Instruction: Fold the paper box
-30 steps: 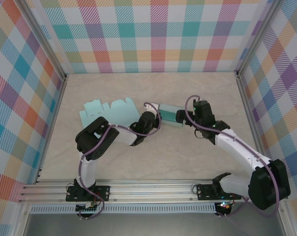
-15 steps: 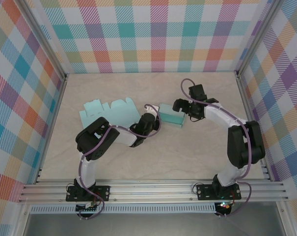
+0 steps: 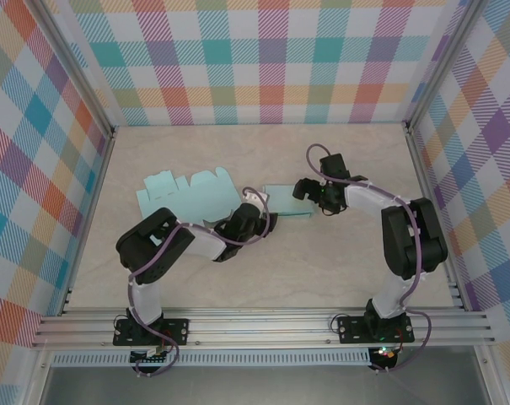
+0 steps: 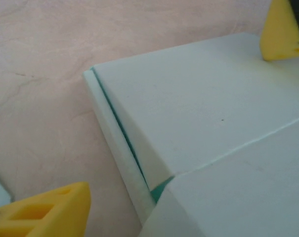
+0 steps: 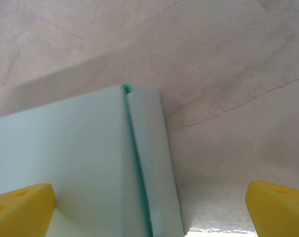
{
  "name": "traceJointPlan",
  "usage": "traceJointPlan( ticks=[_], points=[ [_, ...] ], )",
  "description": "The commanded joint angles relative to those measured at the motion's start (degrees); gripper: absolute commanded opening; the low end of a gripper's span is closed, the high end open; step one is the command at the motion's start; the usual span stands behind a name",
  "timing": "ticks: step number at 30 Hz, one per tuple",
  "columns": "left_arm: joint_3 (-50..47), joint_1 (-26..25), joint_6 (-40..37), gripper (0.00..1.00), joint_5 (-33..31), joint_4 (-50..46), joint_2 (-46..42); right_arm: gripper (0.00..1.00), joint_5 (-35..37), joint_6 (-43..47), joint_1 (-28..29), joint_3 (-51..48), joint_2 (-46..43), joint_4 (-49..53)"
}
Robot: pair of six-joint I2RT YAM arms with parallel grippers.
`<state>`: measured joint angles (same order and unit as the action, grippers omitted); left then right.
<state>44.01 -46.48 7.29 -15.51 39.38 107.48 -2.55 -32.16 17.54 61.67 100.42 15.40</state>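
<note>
The folded pale mint-green paper box (image 3: pixel 281 202) is lying flat at the centre of the beige marbled surface (image 3: pixel 322 270). The left pincer (image 3: pixel 268 219) is standing open at the box's near-left end, its 2 yellow fingers (image 4: pixel 45 212) straddling a corner without gripping it. The right pincer (image 3: pixel 300 192) is standing wide open at the box's right end, holding nothing. A flat mint-green card blank (image 3: pixel 183 192) is lying further left.
</note>
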Motion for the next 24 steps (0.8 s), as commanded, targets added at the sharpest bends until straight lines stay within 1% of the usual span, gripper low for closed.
traceJointPlan(
  ticks=[1,5,7,11,15,19,21,22,23,24],
  points=[
    [-4.39,-2.08,1.39,0.66,1.09,-6.44,-4.09,0.98,0.44,-0.19,-0.15,-1.28,1.81,-1.13],
    [-8.30,-4.32,2.73,0.71,0.41,-9.34,-9.47,0.97,0.53,0.13,-0.14,-1.90,2.31,-2.03],
    [-9.60,-5.40,3.89,0.75,0.26,-11.21,-11.54,0.96,0.22,0.36,-0.16,-2.14,2.42,-2.52],
    [-11.67,-6.42,6.56,0.81,0.52,-13.61,-14.87,0.95,-0.96,0.26,-0.17,-3.67,2.36,-4.60],
    [-14.09,-7.46,8.84,0.82,0.65,-15.30,-20.57,0.94,-2.14,1.25,-0.17,-5.52,1.80,-6.47],
    [-14.43,-7.79,11.68,0.80,0.34,-22.13,-30.52,0.94,-3.96,2.49,-0.13,-6.77,1.09,-7.87],
    [-13.77,-7.75,13.79,0.79,-2.30,-26.56,-35.83,0.93,-4.95,2.95,-0.05,-7.00,0.48,-8.18],
    [-12.89,-7.71,15.15,0.77,-4.72,-29.52,-38.11,0.93,-5.47,3.31,-0.08,-6.92,0.03,-8.14],
    [-11.69,-7.48,16.44,0.76,-7.13,-32.49,-39.75,0.92,-5.92,3.59,-0.05,-6.76,-0.36,-7.81],
    [-10.40,-7.07,17.21,0.75,-8.24,-34.76,-40.65,0.92,-6.23,3.76,-0.05,-6.57,-0.65,-7.44]
  ],
)
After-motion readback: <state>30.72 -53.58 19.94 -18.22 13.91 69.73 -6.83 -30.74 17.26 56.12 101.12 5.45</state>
